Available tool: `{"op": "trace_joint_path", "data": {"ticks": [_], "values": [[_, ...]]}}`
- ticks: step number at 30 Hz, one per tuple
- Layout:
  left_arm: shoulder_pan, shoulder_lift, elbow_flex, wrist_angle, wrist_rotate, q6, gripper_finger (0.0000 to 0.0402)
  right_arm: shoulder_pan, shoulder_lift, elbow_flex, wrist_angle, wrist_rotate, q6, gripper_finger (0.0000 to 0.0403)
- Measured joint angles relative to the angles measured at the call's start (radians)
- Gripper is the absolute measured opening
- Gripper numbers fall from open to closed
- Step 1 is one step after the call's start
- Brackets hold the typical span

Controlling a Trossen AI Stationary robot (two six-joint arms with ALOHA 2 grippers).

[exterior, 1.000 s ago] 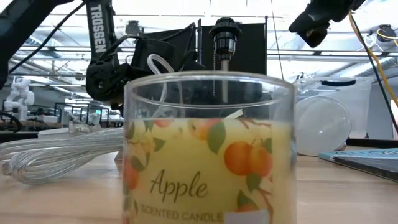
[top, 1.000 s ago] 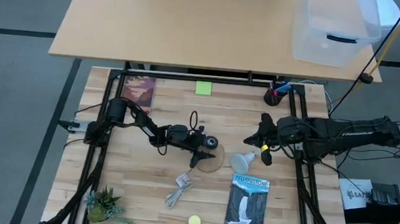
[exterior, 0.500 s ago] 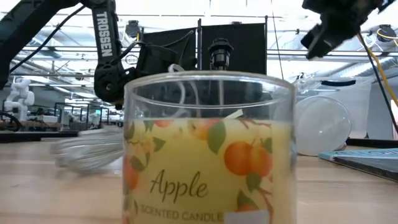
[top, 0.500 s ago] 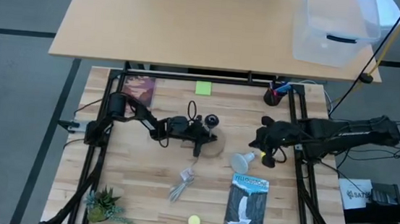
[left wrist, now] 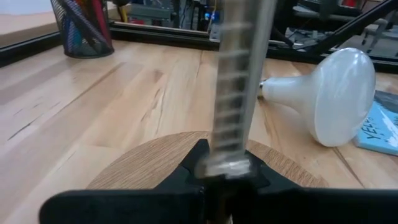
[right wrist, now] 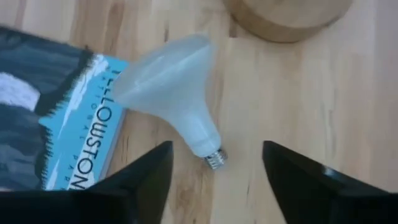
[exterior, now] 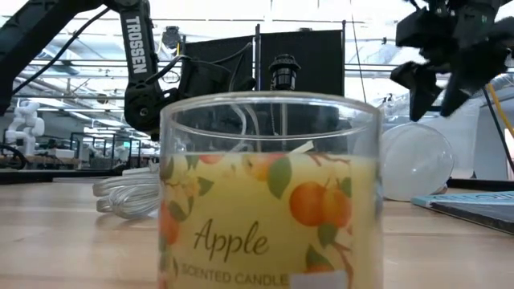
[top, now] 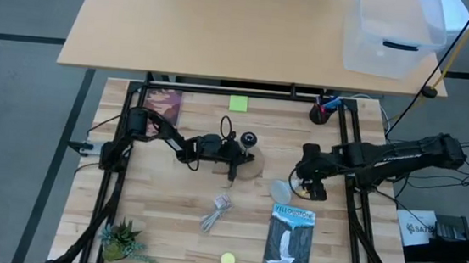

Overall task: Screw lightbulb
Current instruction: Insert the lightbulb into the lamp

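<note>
Two arms over table. Right gripper [right wrist: 211, 171] fingers spread apart, hovering directly above the bulb [right wrist: 171, 87], not touching. Bulb lies on its side, dome touching the book [right wrist: 56, 124], near wooden base [top: 247, 164]. Left gripper [top: 234, 159] clamped on the base's stem [left wrist: 239, 93].

Robotics lab: framed wooden workbench [top: 176, 212], humanoid robot [exterior: 24, 120] behind.

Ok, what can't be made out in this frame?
- Left gripper: the arm covers its fingers in the high view, and the upright rod is blurred in the left wrist view.
- White frosted lightbulb: in the low view, the dome hides its neck.
- Right gripper: open above the bulb; height unclear.
</note>
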Motion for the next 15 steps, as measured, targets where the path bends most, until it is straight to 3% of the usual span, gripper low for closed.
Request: {"op": "trace_joint_path", "data": {"ticks": [5,15], "values": [[-0.012,0.001,0.0,0.0,-0.012,0.009,0.0028,0.016,0.115,-0.02,0.021,-0.026,-0.02,0.0282],[-0.012,0.002,-0.001,0.0,-0.019,0.008,0.0028,0.022,0.306,-0.02,0.159,-0.02,-0.103,0.0259]]}}
